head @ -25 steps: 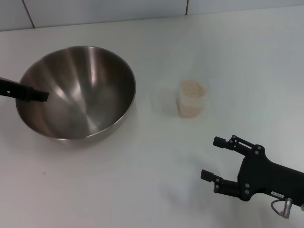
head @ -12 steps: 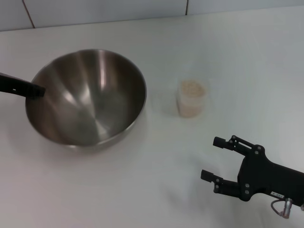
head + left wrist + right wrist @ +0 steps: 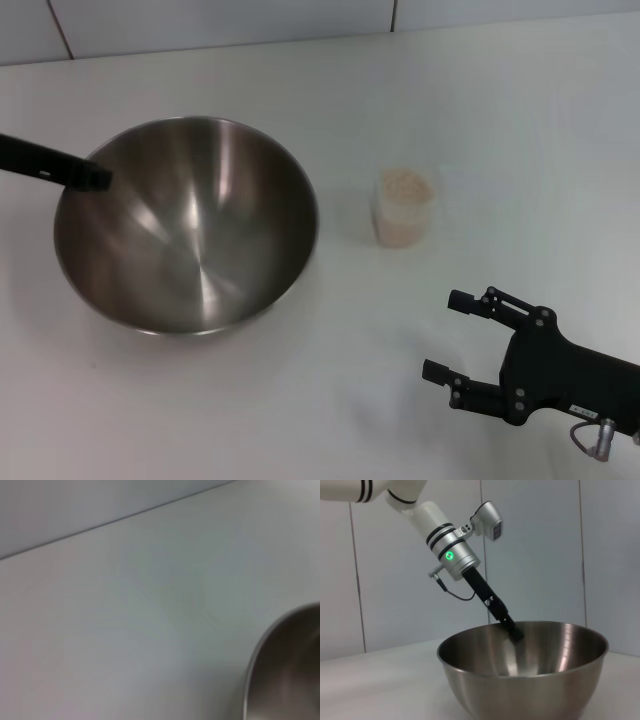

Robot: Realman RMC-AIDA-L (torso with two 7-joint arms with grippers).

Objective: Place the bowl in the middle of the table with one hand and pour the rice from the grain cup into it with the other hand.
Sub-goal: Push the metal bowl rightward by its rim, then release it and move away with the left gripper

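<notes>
The shiny steel bowl [image 3: 190,225] sits on the white table [image 3: 300,400] left of centre. My left gripper [image 3: 92,177] reaches in from the left and is shut on the bowl's left rim. The right wrist view shows the same: the black fingers [image 3: 512,630] pinch the bowl's far rim [image 3: 525,627]. A curved piece of the bowl [image 3: 290,680] shows in the left wrist view. The clear grain cup [image 3: 405,208], full of pale rice [image 3: 406,185], stands upright to the right of the bowl. My right gripper [image 3: 455,335] is open and empty near the front right, short of the cup.
Pale grey tiles with dark grout lines [image 3: 392,14] edge the table at the back. The left arm's silver-white wrist [image 3: 455,555] stands above the bowl in the right wrist view.
The left gripper has dragged the bowl to the right and towards the front, nearer the table's middle and the cup. The right arm and the cup have not moved.
</notes>
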